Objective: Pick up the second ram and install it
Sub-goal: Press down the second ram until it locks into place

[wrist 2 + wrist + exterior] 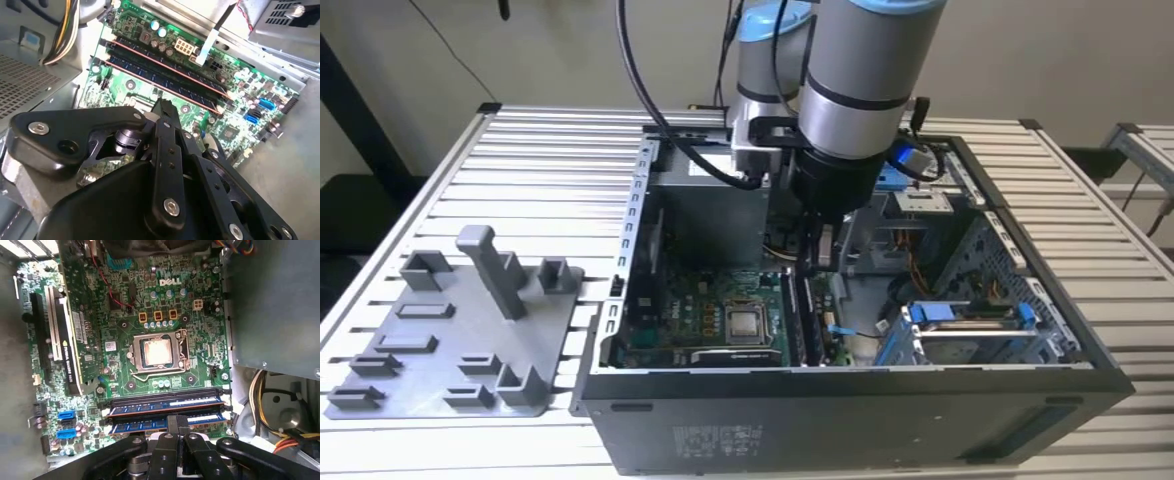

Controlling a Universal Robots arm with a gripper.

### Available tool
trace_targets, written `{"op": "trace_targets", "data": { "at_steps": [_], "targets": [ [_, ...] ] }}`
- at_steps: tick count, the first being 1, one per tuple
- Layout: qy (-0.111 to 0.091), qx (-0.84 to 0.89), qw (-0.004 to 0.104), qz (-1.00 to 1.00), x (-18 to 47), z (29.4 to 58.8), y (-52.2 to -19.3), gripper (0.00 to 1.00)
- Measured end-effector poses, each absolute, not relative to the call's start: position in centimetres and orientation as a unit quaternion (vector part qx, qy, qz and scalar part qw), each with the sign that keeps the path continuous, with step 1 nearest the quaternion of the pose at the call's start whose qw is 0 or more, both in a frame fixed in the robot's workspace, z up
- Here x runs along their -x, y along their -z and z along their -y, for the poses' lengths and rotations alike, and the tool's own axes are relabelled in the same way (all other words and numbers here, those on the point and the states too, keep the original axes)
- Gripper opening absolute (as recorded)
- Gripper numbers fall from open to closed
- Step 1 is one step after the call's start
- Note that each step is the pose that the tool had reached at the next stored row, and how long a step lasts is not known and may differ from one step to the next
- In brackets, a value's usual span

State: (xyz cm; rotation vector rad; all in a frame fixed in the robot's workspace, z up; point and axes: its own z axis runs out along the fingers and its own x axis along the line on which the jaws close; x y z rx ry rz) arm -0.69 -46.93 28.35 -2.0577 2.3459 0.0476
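Note:
Two slim blue ram sticks lie side by side in the motherboard's slots. The second ram (145, 425) is the one under my gripper (176, 421), and it lies level in its slot. The other stick (165, 403) sits beside it, nearer the processor (156, 351). My fingertips are shut together over the middle of the second ram's top edge; I cannot tell whether they touch it. In the second wrist view my gripper (162, 106) hangs beside the two sticks (160, 75). In the exterior view my gripper (814, 268) reaches down into the open computer case (854, 400).
A grey plastic fixture tray (454, 345) with an upright post lies on the slatted table, to the exterior view's left of the case. Inside the case are a green card (70, 345), a metal drive cage (275, 305), cable bundles (265, 390) and blue drive brackets (961, 315).

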Motion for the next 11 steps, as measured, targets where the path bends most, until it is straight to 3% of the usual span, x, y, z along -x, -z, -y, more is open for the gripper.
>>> {"op": "trace_targets", "data": {
  "at_steps": [11],
  "targets": [
    [-0.015,0.659,0.01,-0.752,0.69,46.93,-29.35,0.11]
  ]
}}
